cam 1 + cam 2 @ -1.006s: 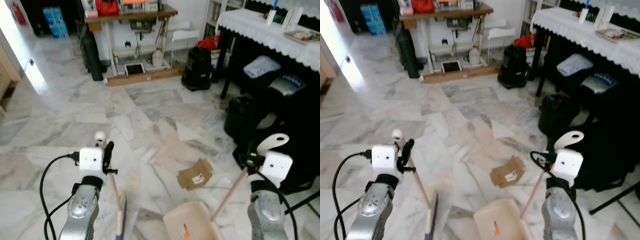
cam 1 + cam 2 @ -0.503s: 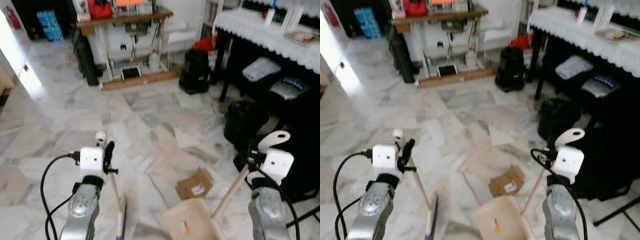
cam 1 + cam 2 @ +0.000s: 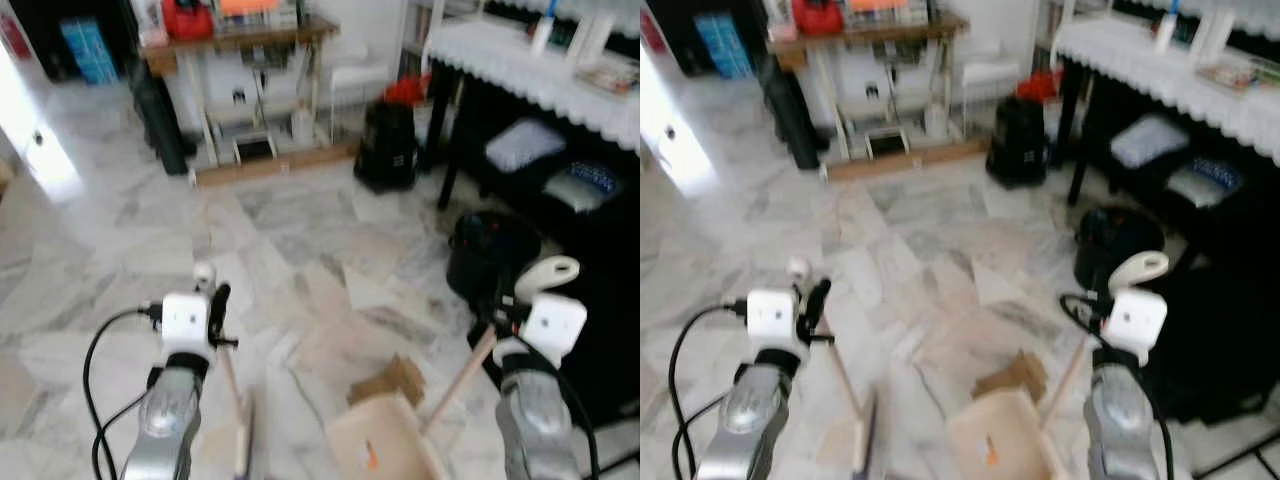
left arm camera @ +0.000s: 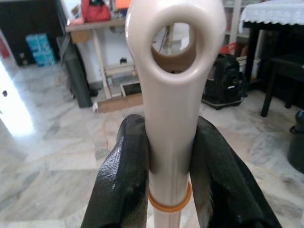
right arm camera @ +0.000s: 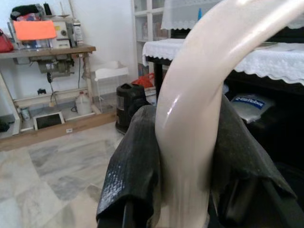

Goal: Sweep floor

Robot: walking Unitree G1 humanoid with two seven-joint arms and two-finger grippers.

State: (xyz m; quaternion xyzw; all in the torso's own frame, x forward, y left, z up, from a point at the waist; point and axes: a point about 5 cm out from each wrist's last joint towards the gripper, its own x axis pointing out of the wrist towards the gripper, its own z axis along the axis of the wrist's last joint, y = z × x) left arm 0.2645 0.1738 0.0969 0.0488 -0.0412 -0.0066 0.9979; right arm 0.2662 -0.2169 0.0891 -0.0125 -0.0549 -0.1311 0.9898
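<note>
My left pincer (image 4: 168,166) is clamped on the broom (image 4: 172,95), its two black fingers (image 4: 126,175) pressed to either side of the cream plastic handle just below the hanging loop at its tip. An orange ring circles the handle right under my grip. From my head, the handle slants down from that pincer to the bristles (image 3: 241,440) low on the marble floor (image 3: 150,250), though that part is blurred.

My right pincer (image 5: 185,156) is closed around the dustpan handle (image 5: 199,95), a glossy cream piece that curves over at the top. The pale wooden pole runs down and to my left to the beige dustpan (image 3: 385,445), which sits on the floor between my arms. Just beyond its far edge lies a piece of brown cardboard (image 3: 388,381), touching or nearly touching the pan.
</note>
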